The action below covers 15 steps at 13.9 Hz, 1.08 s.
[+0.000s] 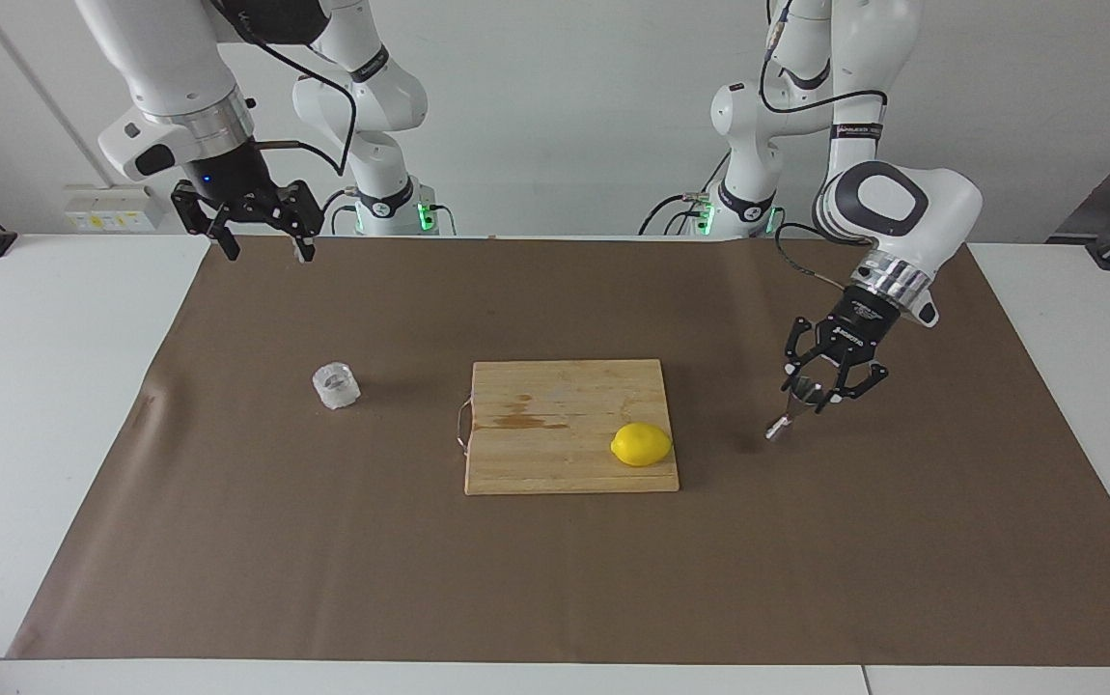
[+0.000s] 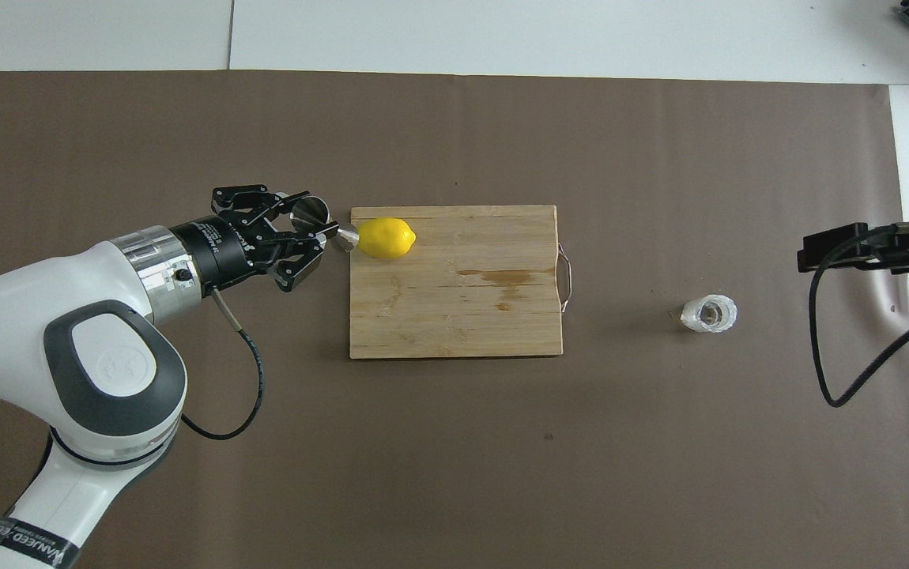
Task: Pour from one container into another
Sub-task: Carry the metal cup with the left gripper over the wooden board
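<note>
A brown mat [image 1: 555, 579] covers a white table with two robot arms at one end. The left gripper [image 1: 833, 386] is in the air beside the wooden cutting board [image 1: 555, 405], on the left arm's side of it, with its fingers closed around a small steel jigger [image 1: 799, 405]. The jigger is tilted; its upper cone sits between the fingers and its lower cone points down toward the mat. That lower cone hangs well above the mat. In the overhead view, the gripper [image 2: 304, 237] holds the jigger [image 2: 320, 221] with its tip just beside a yellow lemon [image 2: 387, 237].

The lemon [image 1: 641, 445] lies on the board [image 2: 454, 316], near the corner farthest from the robots on the left arm's side. A darker stain marks the wood.

The small frosted clear cup [image 1: 336, 385] stands upright on the mat, well apart from the board, toward the right arm's end of the table [image 2: 709, 314].

The right gripper [image 1: 261, 232] waits high near its base, fingers spread apart and empty.
</note>
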Motion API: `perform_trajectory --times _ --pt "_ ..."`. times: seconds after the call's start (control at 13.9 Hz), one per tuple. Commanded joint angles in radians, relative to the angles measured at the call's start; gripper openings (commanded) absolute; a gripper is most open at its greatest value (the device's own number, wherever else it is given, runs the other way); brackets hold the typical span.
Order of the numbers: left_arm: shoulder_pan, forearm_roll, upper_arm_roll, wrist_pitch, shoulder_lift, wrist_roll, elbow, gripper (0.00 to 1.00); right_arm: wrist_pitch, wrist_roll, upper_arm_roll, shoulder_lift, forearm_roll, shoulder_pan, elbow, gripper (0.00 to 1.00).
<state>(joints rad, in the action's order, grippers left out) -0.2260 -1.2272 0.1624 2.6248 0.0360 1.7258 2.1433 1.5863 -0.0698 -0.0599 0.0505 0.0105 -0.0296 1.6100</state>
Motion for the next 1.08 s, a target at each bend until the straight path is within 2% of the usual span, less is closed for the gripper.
perform_trajectory --times 0.0,0.22,0.5,0.79,1.01 --pt "-0.090 0.037 -0.011 0.067 -0.013 0.054 -0.022 0.00 -0.020 -0.018 -0.008 -0.006 0.000 -0.010 -0.018 1.00" --pt "-0.188 0.037 -0.007 0.142 -0.024 0.055 -0.029 0.00 -0.020 -0.018 -0.008 -0.006 0.000 -0.010 -0.018 1.00" --pt "-0.321 0.037 -0.007 0.276 -0.117 0.090 -0.077 0.00 -0.020 -0.018 -0.008 -0.006 0.000 -0.010 -0.018 1.00" --pt "-0.374 0.037 -0.007 0.326 -0.155 0.121 -0.112 0.00 -0.020 -0.018 -0.008 -0.006 0.000 -0.010 -0.018 1.00" --pt "-0.420 0.040 -0.007 0.377 -0.247 0.135 -0.178 0.00 -0.020 -0.018 -0.008 -0.006 0.000 -0.010 -0.018 1.00"
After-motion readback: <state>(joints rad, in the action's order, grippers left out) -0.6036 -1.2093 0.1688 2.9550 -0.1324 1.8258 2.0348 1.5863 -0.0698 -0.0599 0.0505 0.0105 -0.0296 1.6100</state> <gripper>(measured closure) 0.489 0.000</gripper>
